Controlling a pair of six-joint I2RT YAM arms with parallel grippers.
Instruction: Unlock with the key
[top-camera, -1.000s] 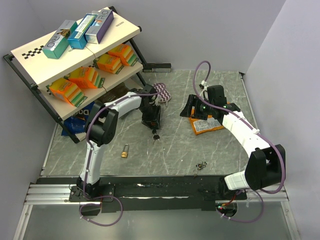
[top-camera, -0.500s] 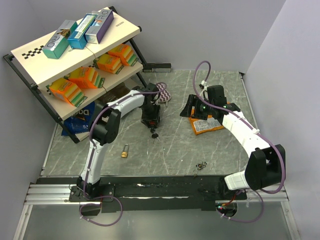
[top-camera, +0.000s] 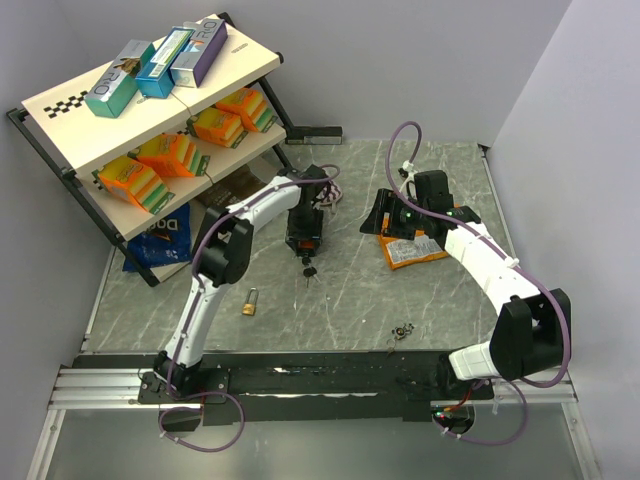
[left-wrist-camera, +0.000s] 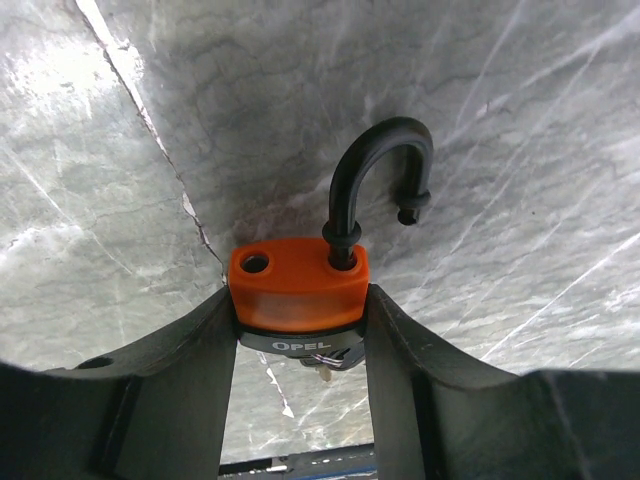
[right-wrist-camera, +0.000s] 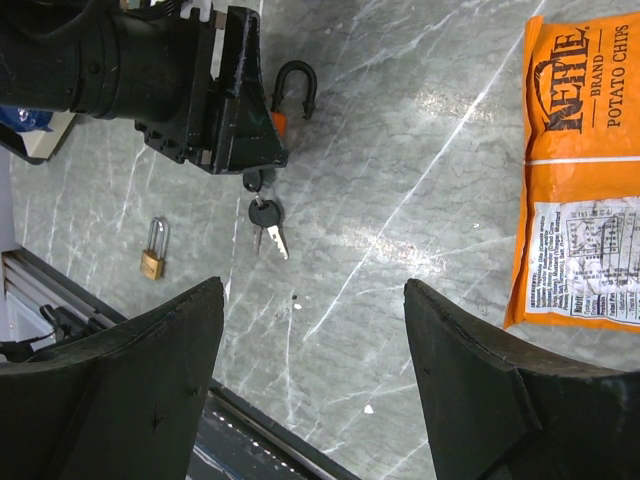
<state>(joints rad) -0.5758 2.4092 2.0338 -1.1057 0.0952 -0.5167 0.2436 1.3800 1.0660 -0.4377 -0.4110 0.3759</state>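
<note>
From above, the left claw (top-camera: 305, 243) hangs over the middle of the table (top-camera: 370, 300), and a brass padlock (top-camera: 249, 301) lies nearer the bases. Its wrist view shows it clamped on the orange padlock (left-wrist-camera: 298, 290), whose shackle (left-wrist-camera: 380, 170) is swung free of its hole. The right wrist view shows the right claw (right-wrist-camera: 310, 370) spread wide and holding nothing, keys (right-wrist-camera: 265, 215) hanging under the lock, and a chips bag (right-wrist-camera: 580, 180) alongside.

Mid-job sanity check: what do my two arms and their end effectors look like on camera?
The left arm and right arm both have white link shells, black joints and a purple cable looped alongside. The left end effector and right end effector each carry two broad matte black fingers. No markings are visible on them.
</note>
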